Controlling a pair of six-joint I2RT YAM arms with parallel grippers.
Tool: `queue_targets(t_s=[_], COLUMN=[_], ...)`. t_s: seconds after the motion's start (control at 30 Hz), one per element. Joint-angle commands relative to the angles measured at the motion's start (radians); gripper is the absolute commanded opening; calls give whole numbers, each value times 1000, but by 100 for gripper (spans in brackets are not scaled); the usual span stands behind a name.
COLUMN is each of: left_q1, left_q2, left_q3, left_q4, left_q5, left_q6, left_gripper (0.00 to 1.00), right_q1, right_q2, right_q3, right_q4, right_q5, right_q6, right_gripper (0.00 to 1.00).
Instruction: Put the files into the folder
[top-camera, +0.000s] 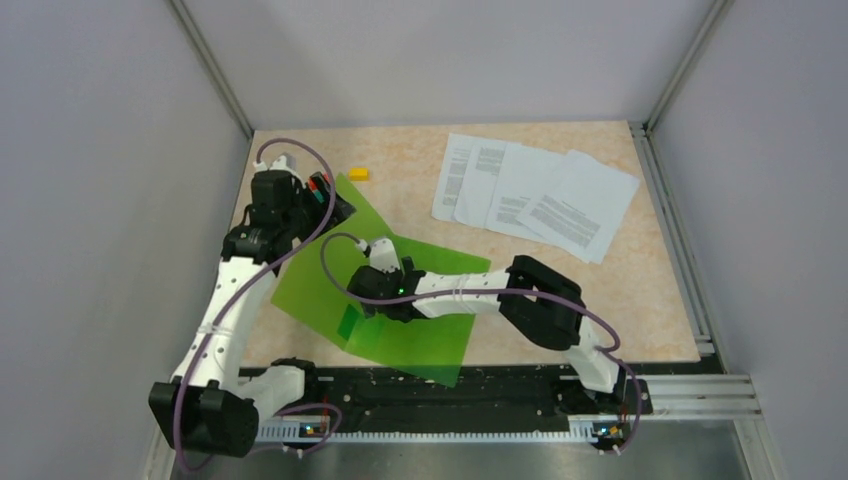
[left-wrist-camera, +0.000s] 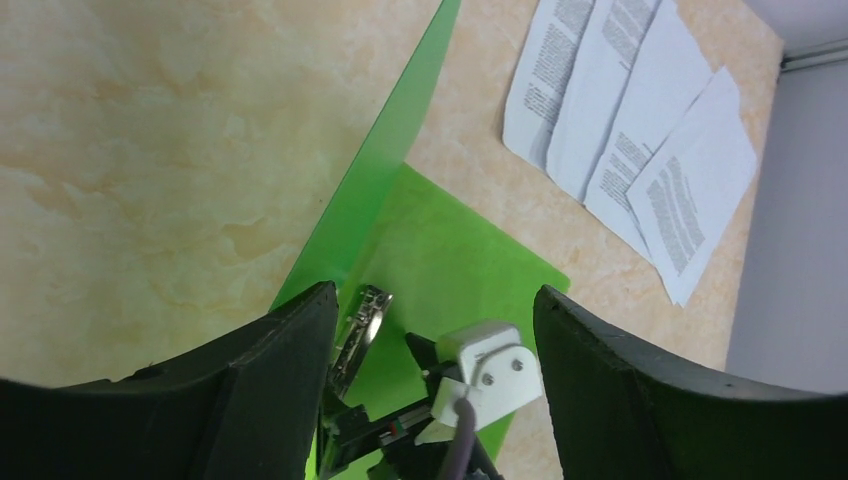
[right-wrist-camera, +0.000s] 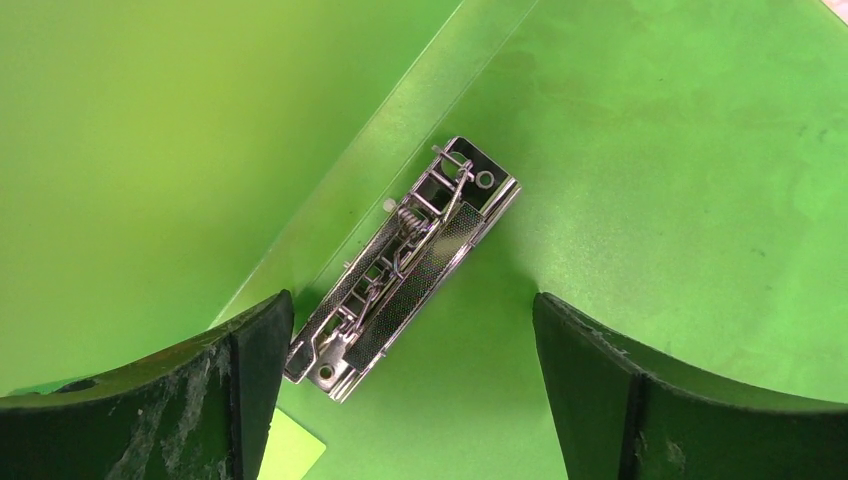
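Observation:
The green folder (top-camera: 425, 340) lies open on the table, its cover (top-camera: 352, 215) raised at a slant on the left. Its metal clip (right-wrist-camera: 405, 260) sits along the inner spine and also shows in the left wrist view (left-wrist-camera: 362, 320). My right gripper (top-camera: 385, 262) hovers open just over the clip, jaws wide (right-wrist-camera: 410, 300), holding nothing. My left gripper (top-camera: 330, 205) is at the raised cover's far edge, jaws wide open (left-wrist-camera: 435, 295), and the cover (left-wrist-camera: 385, 150) leans beside its left finger. The files (top-camera: 535, 195), several printed white sheets, lie fanned out at the far right (left-wrist-camera: 630, 130).
A small yellow block (top-camera: 358, 173) lies at the far side of the table behind the folder. Grey walls and metal frame posts close in the table on three sides. The black rail (top-camera: 450, 395) with the arm bases runs along the near edge.

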Motion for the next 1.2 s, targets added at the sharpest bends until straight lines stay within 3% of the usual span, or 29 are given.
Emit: queue_targets(t_s=[0.0, 0.27, 0.73, 0.9, 1.17], left_q1=[3, 4, -24, -101, -325], left_q2=[-3, 3, 42, 65, 196], left_q3=[7, -72, -290, -355, -386], left_q4=[-44, -68, 6, 69, 200], left_q5=[-104, -188, -89, -82, -130], left_q6=[27, 25, -39, -84, -185], left_gripper=[75, 60, 37, 34, 26], right_q1=[-4, -25, -67, -103, -202], right_q2=[-9, -156, -275, -340, -420], right_q3=[-150, -331, -498, -573, -675], right_q4=[-59, 116, 227, 270, 313], right_q5=[-23, -71, -124, -170, -268], right_q6=[-23, -4, -71, -93, -103], right_gripper=[87, 82, 59, 50, 46])
